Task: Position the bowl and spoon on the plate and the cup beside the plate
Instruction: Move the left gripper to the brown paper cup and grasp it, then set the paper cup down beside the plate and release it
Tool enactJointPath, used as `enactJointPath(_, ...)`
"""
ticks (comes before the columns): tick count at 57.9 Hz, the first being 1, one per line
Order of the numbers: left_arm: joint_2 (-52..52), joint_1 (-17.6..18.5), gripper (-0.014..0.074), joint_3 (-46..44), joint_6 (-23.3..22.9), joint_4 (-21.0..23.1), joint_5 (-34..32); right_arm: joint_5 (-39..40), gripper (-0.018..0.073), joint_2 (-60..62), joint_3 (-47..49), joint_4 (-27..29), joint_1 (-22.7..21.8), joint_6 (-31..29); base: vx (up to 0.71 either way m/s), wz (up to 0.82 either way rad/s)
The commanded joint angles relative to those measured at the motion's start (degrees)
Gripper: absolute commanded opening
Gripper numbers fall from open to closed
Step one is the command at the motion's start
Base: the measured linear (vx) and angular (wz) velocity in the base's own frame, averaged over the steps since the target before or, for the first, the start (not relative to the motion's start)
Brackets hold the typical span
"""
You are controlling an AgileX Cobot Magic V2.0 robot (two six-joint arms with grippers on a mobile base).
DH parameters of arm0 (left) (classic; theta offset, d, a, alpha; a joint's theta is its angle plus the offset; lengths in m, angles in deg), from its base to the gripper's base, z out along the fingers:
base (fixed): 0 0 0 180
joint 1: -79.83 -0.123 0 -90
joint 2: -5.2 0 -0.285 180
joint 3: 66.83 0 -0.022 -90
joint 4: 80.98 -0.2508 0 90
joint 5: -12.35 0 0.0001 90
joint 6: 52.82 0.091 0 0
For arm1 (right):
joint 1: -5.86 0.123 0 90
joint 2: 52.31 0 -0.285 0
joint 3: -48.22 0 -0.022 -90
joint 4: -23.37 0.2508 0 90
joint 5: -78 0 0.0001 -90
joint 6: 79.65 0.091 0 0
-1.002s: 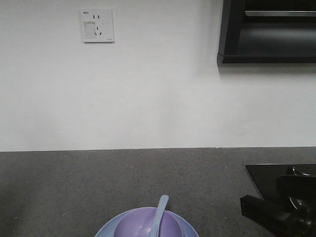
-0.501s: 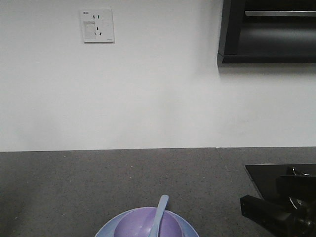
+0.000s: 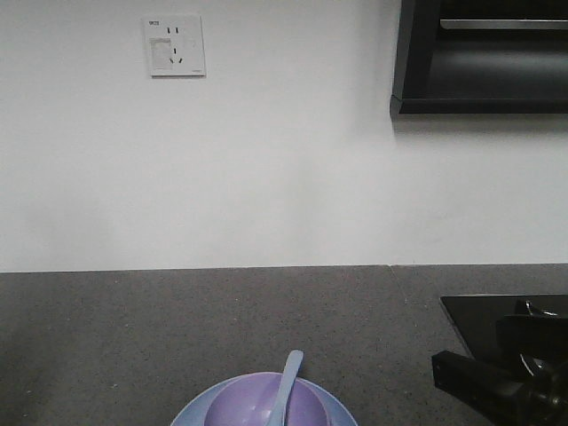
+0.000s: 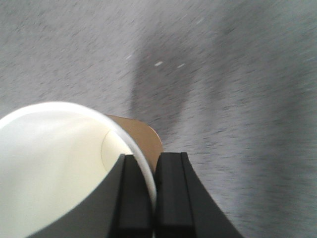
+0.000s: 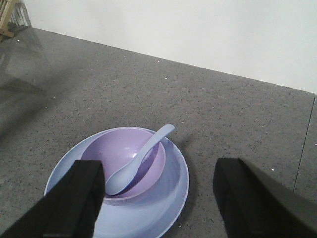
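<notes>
The lavender bowl sits on the pale blue plate, and the pale blue spoon lies in it with its handle over the far rim. All three show at the bottom of the front view: bowl, plate, spoon. My right gripper hangs open to the right of them, holding nothing. In the left wrist view the brown paper cup with its white rim is pinched at the rim by my left gripper, above the grey counter; the view is blurred.
A dark grey speckled counter runs to a white wall with a socket. A black stove top lies at the right, a black cabinet above it. A wooden rack stands far left.
</notes>
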Motion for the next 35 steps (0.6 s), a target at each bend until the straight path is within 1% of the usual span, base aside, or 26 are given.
enactJointPath(1, 3.93, 1.43, -0.0003, -1.82, 1.64, 4.08, -3.16, 4.25, 0.0532, 0.26, 1.66, 0.36, -0.15, -0.61, 0.0, 0.0)
enactJointPath(9, 5.89, 4.82, -0.0003, -1.82, 3.75, 10.88, -4.28, 4.14, 0.0532, 0.26, 1.66, 0.41, -0.15, -0.61, 0.0, 0.0)
enactJointPath(14, 6.0, 7.16, -0.0001, -1.94, 3.83, 13.97, -5.46, 4.07, 0.0532, 0.26, 1.66, 0.41, -0.15, -0.55, 0.0, 0.0)
enactJointPath(21, 5.53, 12.02, 0.0, -3.99, 3.98, 18.47, -7.06, 3.78, 0.0532, 0.26, 1.66, 0.63, -0.15, -0.3, 0.0, 0.0)
enactJointPath(25, 4.9, 14.57, 0.0, -5.78, 4.91, 19.44, -7.8, 3.65, 0.0532, 0.26, 1.66, 0.6, -0.15, -0.05, 0.0, 0.0)
enactJointPath(27, 4.01, 17.1, 0.0, -7.45, 4.91, 19.91, -8.19, 3.65, 0.0532, 0.26, 1.66, 0.6, -0.15, 0.31, 0.0, 0.0)
enactJointPath(35, 1.05, 22.4, 0.0, -10.05, 4.91, 19.81, -8.09, 3.43, 0.0532, 0.26, 1.66, 0.65, -0.15, 0.98, 0.0, 0.0)
